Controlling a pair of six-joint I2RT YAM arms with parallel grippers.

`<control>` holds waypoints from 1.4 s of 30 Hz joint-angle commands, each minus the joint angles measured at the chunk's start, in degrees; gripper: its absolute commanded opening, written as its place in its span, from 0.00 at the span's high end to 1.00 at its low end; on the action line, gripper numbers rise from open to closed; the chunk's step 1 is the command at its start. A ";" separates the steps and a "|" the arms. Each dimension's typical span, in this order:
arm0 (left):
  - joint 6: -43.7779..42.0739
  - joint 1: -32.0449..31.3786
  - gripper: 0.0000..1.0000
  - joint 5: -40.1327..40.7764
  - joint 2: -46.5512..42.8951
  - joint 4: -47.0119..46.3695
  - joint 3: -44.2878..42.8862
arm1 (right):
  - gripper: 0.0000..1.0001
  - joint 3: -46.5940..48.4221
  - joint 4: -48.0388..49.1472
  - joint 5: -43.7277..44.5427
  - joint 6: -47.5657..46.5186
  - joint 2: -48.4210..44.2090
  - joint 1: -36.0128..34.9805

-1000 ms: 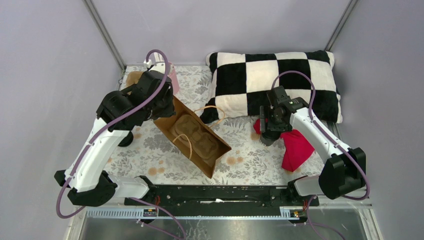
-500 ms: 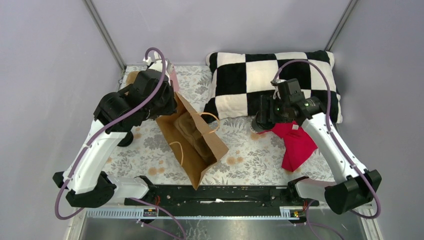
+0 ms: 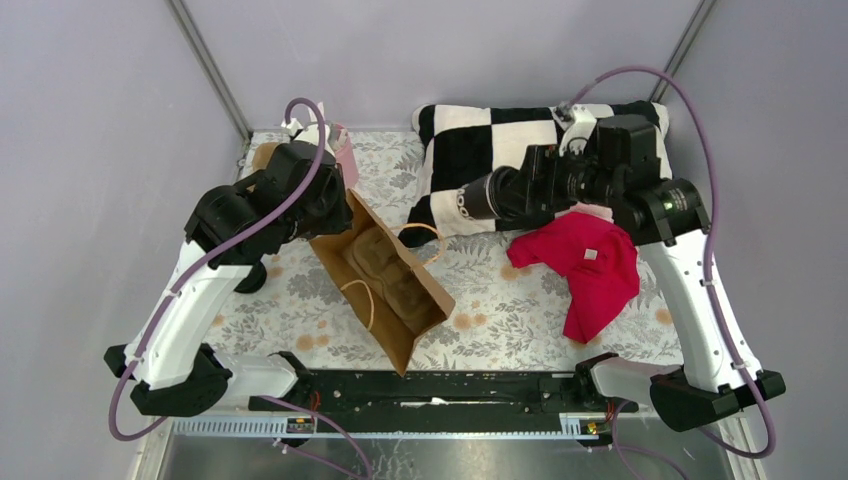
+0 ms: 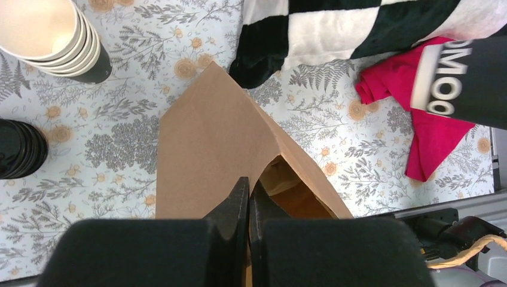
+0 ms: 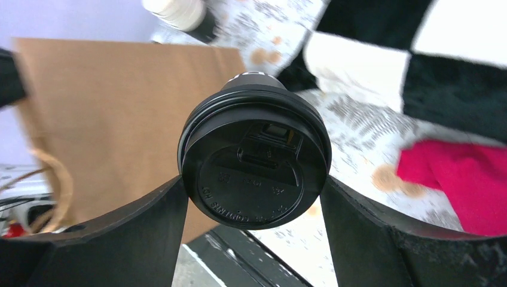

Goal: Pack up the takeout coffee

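Across the floral tablecloth (image 3: 500, 310) a black-and-white checked pillow (image 3: 490, 150) fills the far right corner; a brown paper bag (image 4: 203, 155) stands left of centre with its mouth open upward and a moulded brown insert lying inside; a red cloth (image 3: 590, 270) lies crumpled just in front of the pillow, touching its near edge.

At the far left a stack of lidless cups (image 4: 84, 54) with white insides stands beside a pile of black lids (image 4: 18, 149), both apart from the bag.

The left gripper (image 4: 248, 191) has its jaws pressed fully together on the bag's rim at the far-left corner.

The right gripper (image 5: 254, 179) stands wide, one finger on each side of the takeout coffee (image 5: 254, 149), clamping it just under the lid; the cup hangs on its side in the air over the pillow's near-left corner, right of the bag and clear of it; its base points toward the bag, its sip lid back toward the wrist; white lettering shows on its wall.
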State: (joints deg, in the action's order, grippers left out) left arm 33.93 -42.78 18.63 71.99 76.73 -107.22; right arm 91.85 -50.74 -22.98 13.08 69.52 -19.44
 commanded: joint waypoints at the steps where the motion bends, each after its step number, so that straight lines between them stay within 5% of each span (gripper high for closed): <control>1: 4.03 0.04 1.00 0.48 -0.15 1.38 -0.70 | 0.32 8.30 4.36 -13.81 4.35 2.32 0.15; 14: 12.27 0.14 1.00 2.99 -0.78 6.68 1.60 | 0.33 27.88 10.42 -24.81 13.30 13.23 -12.34; 29: 19.37 1.19 1.00 5.81 -2.98 6.65 4.02 | 0.35 34.09 -7.84 -12.19 -0.57 16.92 -25.39; 42: 20.08 3.19 1.00 5.18 -1.89 6.70 2.75 | 0.37 32.48 -9.24 -6.24 -1.07 15.74 -32.07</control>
State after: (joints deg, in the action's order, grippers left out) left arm 52.58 -40.53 23.00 70.48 84.33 -102.65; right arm 123.79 -59.42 -31.90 13.43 86.32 -49.89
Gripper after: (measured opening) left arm 0.006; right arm 0.827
